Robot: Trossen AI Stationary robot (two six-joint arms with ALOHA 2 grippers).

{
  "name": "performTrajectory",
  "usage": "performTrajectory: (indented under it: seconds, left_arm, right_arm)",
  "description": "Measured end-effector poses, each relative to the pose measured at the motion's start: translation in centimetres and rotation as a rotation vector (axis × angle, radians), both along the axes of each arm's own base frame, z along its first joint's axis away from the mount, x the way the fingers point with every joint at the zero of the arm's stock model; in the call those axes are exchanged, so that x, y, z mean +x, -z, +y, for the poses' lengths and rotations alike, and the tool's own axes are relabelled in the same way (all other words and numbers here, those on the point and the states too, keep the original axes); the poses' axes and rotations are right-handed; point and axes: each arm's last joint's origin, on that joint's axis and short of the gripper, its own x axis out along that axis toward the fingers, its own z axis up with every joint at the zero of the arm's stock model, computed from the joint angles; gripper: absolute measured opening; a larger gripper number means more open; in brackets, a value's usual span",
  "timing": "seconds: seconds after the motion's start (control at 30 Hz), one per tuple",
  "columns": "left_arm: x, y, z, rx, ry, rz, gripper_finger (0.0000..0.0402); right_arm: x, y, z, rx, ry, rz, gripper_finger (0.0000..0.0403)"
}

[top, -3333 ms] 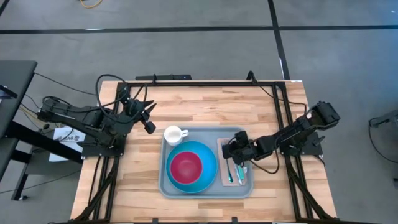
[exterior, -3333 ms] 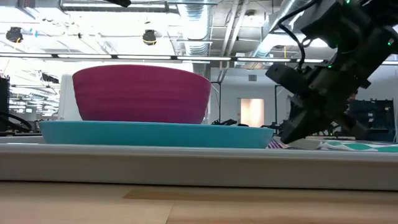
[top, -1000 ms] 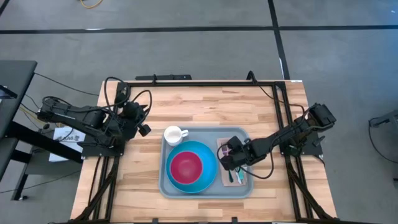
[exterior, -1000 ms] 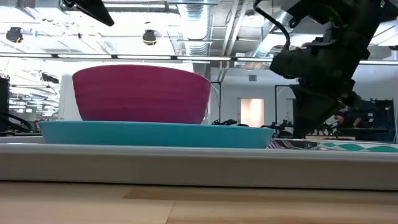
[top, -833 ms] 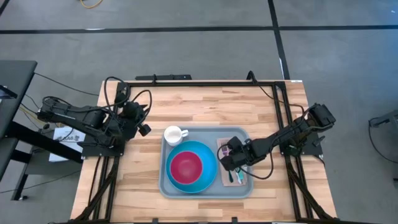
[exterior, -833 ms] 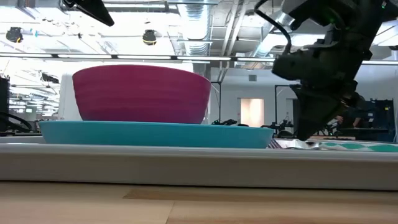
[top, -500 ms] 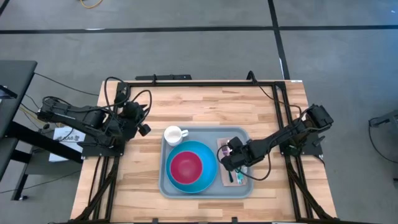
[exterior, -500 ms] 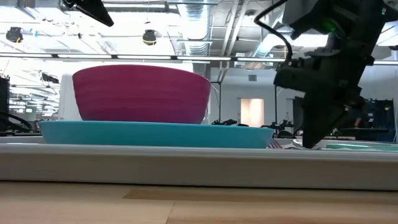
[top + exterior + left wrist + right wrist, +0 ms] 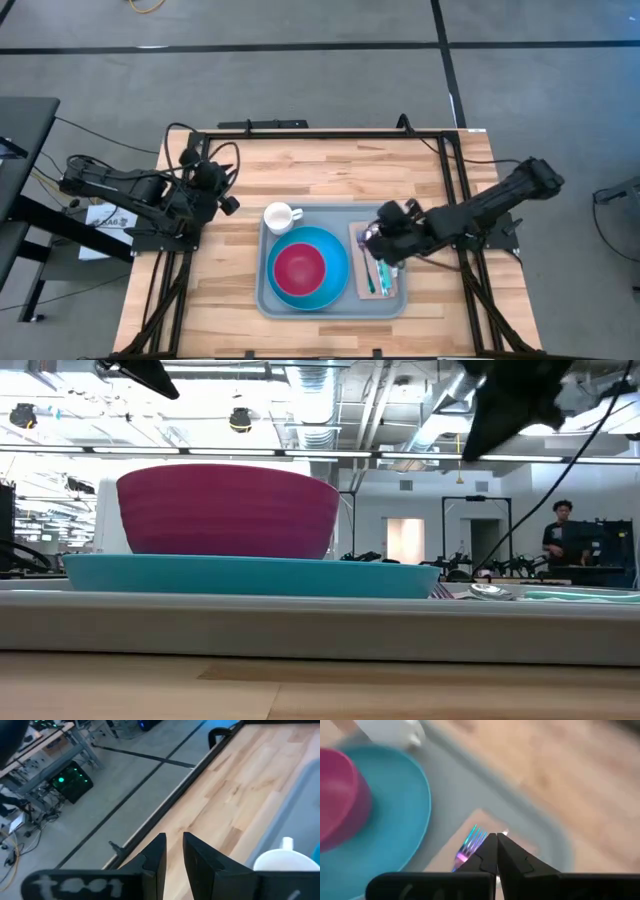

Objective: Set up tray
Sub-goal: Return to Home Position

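- Grey-blue plastic is what the tray (image 9: pixel 330 216) is made of, and it is lying on the wooden table (image 9: pixel 330 170) between the two arms.
- On the tray, a bright blue plate (image 9: pixel 338 280) is carrying a magenta bowl (image 9: pixel 299 267), and a white mug (image 9: pixel 279 216) is standing just beside the plate in a corner of the tray.
- A tan napkin (image 9: pixel 357 288) is lying along the tray's right side, with cutlery (image 9: pixel 385 280) resting on it, among it a purple fork (image 9: pixel 470 845).
- The right gripper (image 9: pixel 496 840) is hovering above one end of the napkin, well above the cutlery, with its fingers pressed together and gripping nothing.
- The left gripper (image 9: pixel 173 840) is waiting over the table's left edge, well apart from the tray; a narrow gap is showing between its fingers, which are holding nothing.
- A person (image 9: pixel 560 525) is standing far off in the room behind the table.
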Motion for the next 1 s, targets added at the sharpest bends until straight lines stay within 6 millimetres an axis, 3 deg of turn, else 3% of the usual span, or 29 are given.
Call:
performTrajectory:
  seconds: [0.13, 0.27, 0.4, 0.53, 0.67, 0.77, 0.83, 1.0]
  left_arm:
    - [-2.0, -0.2, 0.6, -0.026, -0.043, -0.022, 0.0054]
    - [-4.3, 0.4, 1.2, -0.075, -0.093, -0.104, 0.0054]
    - [-4.9, 2.6, 1.1, -0.068, -0.053, -0.226, 0.0054]
    - [-4.0, 4.5, 0.5, -0.108, 0.128, -0.315, 0.0054]
    - [-2.8, 5.6, -0.3, -0.124, 0.44, -0.46, 0.0054]
    - [-2.1, 6.6, -0.3, -0.11, 0.579, -0.542, 0.0054]
    - [-2.0, 7.6, 0.1, -0.104, 0.561, -0.536, 0.0054]
    - [-2.3, 9.3, 1.9, -0.124, 0.4, -0.527, 0.0054]
  right_arm:
    - [-2.5, -2.5, 0.5, -0.122, -0.127, -0.066, 0.0001]
    - [-4.8, -2.4, 1.0, -0.228, -0.235, -0.14, 0.0001]
    - [-7.3, 0.0, 0.3, -0.27, -0.252, -0.22, 0.0]
    - [-8.8, 3.3, -0.8, -0.216, -0.265, -0.348, 0.0]
    - [-8.7, 5.5, -1.4, -0.16, -0.458, -0.581, 0.0]
    - [-8.7, 6.5, -2.1, -0.2, -0.666, -0.781, 0.0]
    - [-9.0, 7.2, -2.9, -0.264, -0.73, -0.844, 0.0]
    - [-10.3, 9.3, -5.1, -0.348, -0.633, -0.846, 0.0]
